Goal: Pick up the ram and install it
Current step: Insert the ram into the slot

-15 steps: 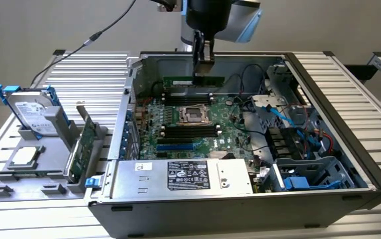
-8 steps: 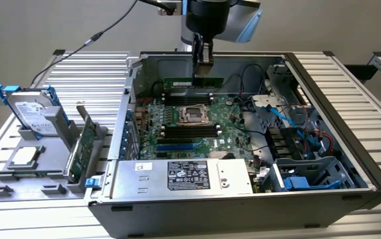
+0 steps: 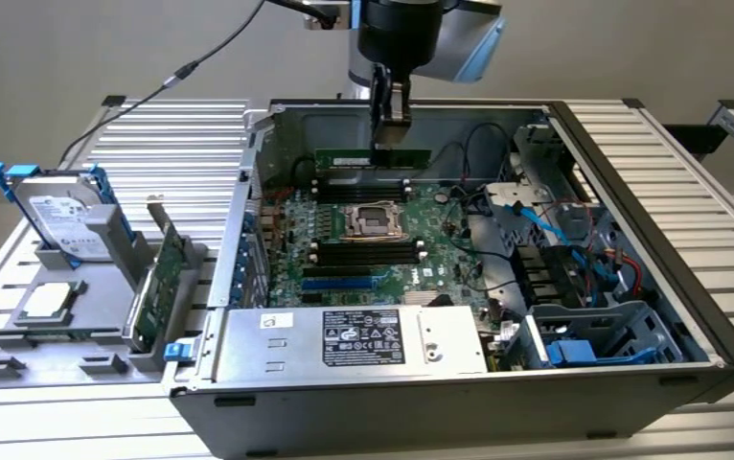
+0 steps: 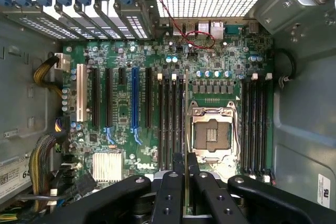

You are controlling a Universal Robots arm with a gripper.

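Observation:
The ram (image 3: 341, 158) is a slim green stick with dark chips, held level above the far part of the motherboard (image 3: 393, 264) inside the open computer case. My gripper (image 3: 392, 142) comes straight down and is shut on the stick's upper edge. In the wrist view the ram (image 4: 186, 108) shows edge-on as a thin line between the black fingers (image 4: 177, 167) of my gripper (image 4: 186, 165). It hangs beside the black memory slots (image 4: 170, 119), on their CPU socket (image 4: 212, 135) side. Whether it touches the board I cannot tell.
A grey stand at the exterior view's left carries a hard drive (image 3: 67, 218), a green expansion card (image 3: 163, 278) and a CPU chip (image 3: 48, 302). The power supply (image 3: 355, 337) lies along the case's near side. Cables and a drive cage (image 3: 591, 331) crowd its right.

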